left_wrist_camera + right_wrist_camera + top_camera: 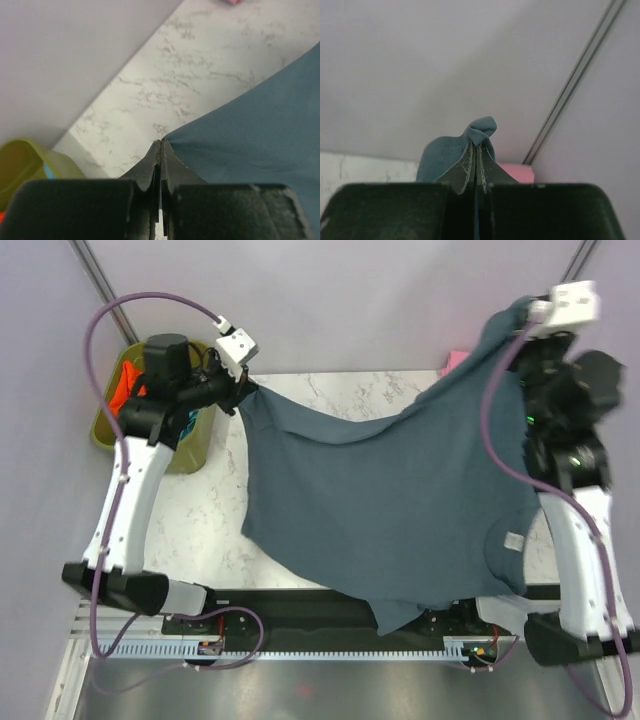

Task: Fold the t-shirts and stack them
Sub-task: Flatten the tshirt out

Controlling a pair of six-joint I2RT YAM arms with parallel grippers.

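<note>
Over the marbled worktop, a slate-blue cloth t-shirt, clamped tightly by the left gripper and right gripper, is best lowered taut.

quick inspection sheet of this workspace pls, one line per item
surface: white marbled table, partly covered by cloth
job's things: slate blue-grey t-shirt stretched between both grippers, hem draped over the near edge; pink cloth at the far right corner; orange-red cloth in the bin
clutter: olive-green bin beside the table's far left corner
grippers: left gripper shut on a shirt corner; right gripper shut on another, raised
cables: purple cables loop along each arm
surroundings: plain grey walls
</note>
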